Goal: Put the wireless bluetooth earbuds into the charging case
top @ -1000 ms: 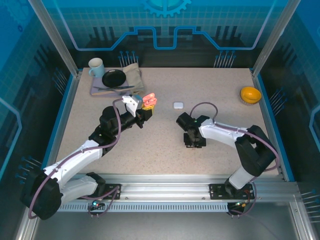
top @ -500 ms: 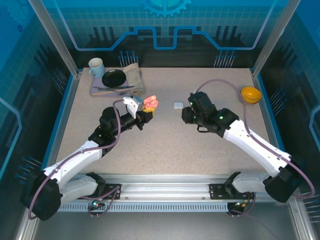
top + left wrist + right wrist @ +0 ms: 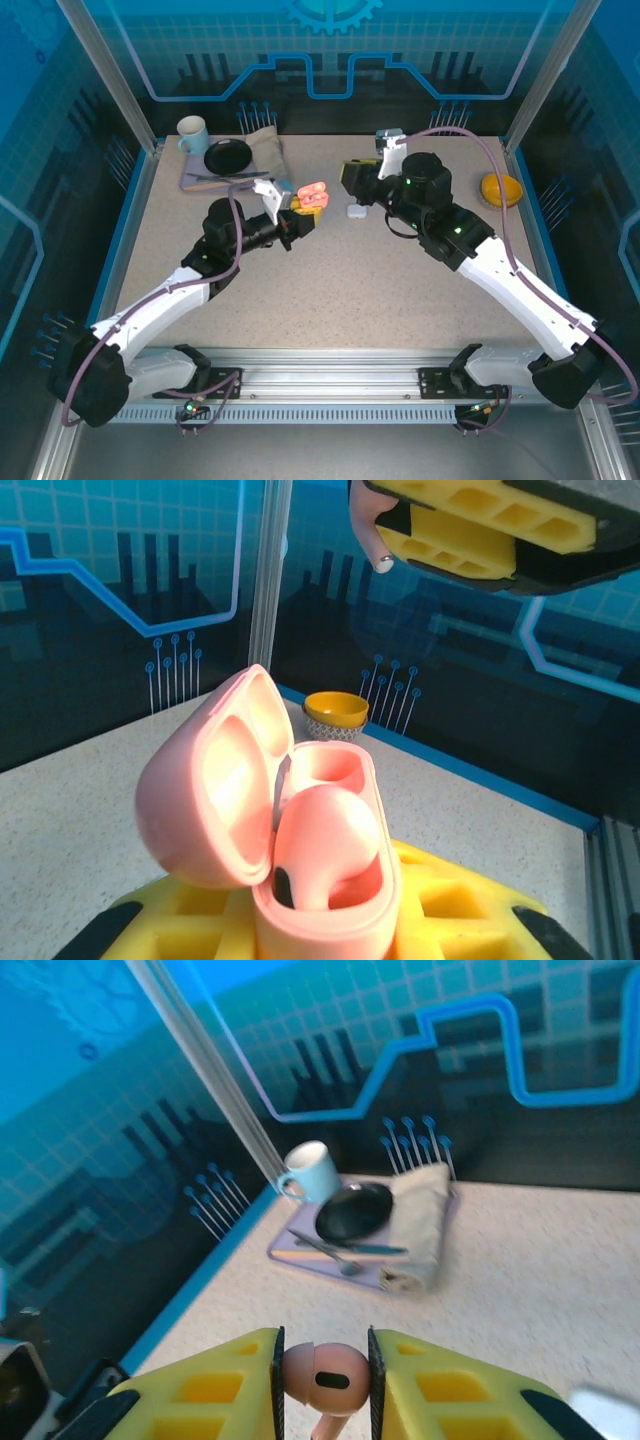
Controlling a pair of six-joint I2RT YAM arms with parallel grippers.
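A salmon-pink charging case (image 3: 312,192) stands upright with its lid open, and my left gripper (image 3: 298,218) is shut on its base above the table's middle. In the left wrist view the case (image 3: 300,920) holds one pink earbud (image 3: 325,845) in its near socket, while the far socket (image 3: 330,765) is empty. My right gripper (image 3: 352,176) hovers just right of the case, raised above the table. Its yellow fingers (image 3: 210,1390) are shut on a second pink earbud (image 3: 325,1378), stem pointing down. That gripper (image 3: 480,530) hangs above the case in the left wrist view.
A small white case (image 3: 355,211) lies on the table beneath the right gripper. At the back left, a tray (image 3: 195,180) carries a mug (image 3: 192,135), a black plate (image 3: 228,156) and a folded cloth (image 3: 268,152). An orange bowl (image 3: 500,188) sits at the back right.
The right arm has risen from the table's middle and swung back and left, bringing the pink earbud close to the open case. The left gripper has shifted slightly right with the case.
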